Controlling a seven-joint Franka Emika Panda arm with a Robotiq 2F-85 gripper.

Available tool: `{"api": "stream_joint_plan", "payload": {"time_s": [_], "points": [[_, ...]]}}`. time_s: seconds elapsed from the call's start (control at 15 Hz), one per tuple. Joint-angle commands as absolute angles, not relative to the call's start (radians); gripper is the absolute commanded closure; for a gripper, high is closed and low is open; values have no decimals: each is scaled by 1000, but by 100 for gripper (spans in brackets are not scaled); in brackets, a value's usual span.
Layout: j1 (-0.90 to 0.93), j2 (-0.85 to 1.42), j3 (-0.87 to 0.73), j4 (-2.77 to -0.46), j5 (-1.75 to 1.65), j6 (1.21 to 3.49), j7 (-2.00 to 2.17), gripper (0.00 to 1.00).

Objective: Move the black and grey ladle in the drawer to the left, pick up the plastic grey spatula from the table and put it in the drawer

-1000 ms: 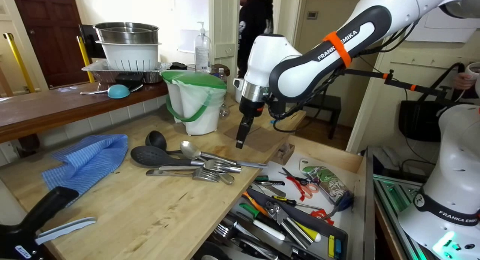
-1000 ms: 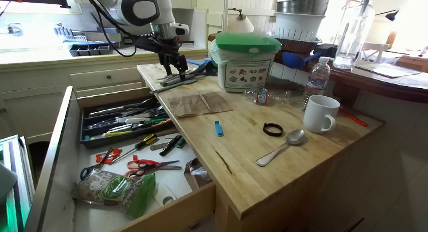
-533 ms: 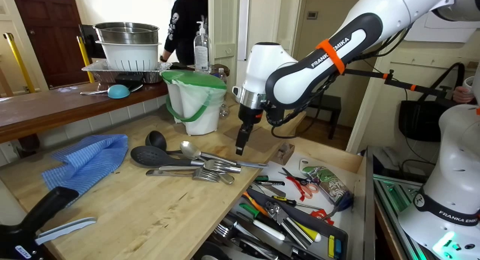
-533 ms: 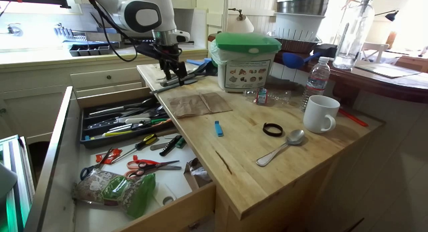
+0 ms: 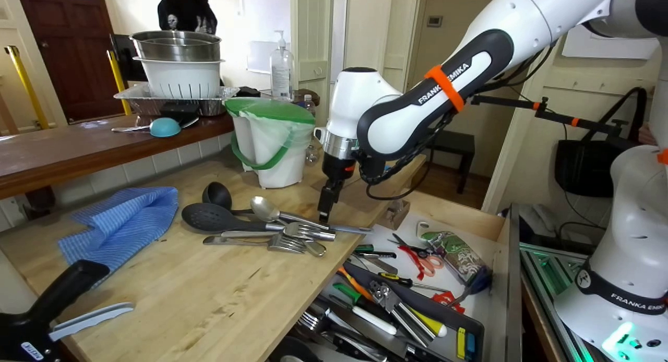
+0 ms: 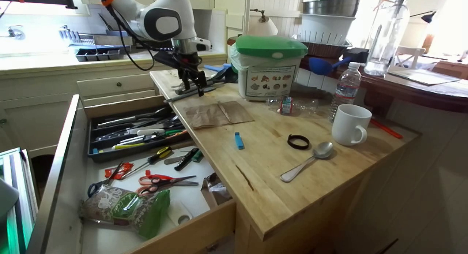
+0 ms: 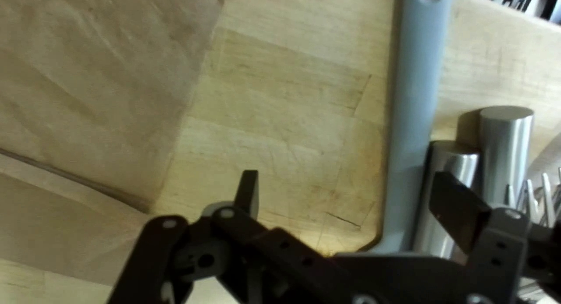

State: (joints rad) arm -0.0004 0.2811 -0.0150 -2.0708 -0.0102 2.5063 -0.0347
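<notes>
Spread wide, the gripper is held low over the counter, and the handle of the grey spatula is framed between its fingers in the wrist view — whether it is touched cannot be told. The spatula is laid on the counter, its handle end at the edge by the drawer. Just beside it two steel handles are seen, with forks and a black slotted spoon heaped close by. Brown paper is spread on its other side. Within the pulled-out drawer a dark tray is crowded with utensils — scissors are left outside it. Farther off, a green-lidded bin is seen.
</notes>
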Motion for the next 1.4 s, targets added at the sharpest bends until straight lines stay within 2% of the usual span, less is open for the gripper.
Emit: {"api": "stream_joint_plan", "payload": {"time_s": [0.0, 0.53, 0.8, 1.33], "points": [[27, 320, -21, -2015, -59, 2467, 31, 0], [76, 352, -21, -1929, -144, 2327, 121, 0], [45, 308, -35, -1948, -109, 2304, 126, 0], [-27, 313, -25, -1979, -15, 2412, 41, 0]]}}
